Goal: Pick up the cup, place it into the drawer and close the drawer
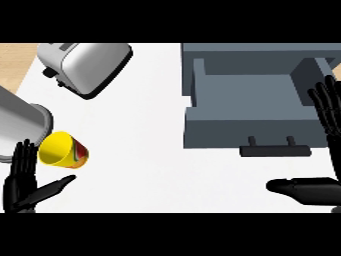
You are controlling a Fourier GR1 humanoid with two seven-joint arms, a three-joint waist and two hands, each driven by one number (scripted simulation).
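A yellow cup [64, 149] is seen upright on the white counter [151, 150], just beside the left hand [21, 185] — fingers straight and spread, holding nothing. The right hand [335, 145] is held flat beside the open grey drawer [250, 107] — fingers straight, thumb apart.

There is a single view, taken from the robot's head and looking steeply down onto the white bench [151, 150]. It sits close: the bench fills nearly the whole frame, with only a strip of wooden floor [7, 55] showing past its far corners. The far edge runs along the top, the near edge lies below the frame. The left hand [21, 182] and right hand [335, 135] enter from the lower edge. The open drawer [250, 90] sits at the far right.
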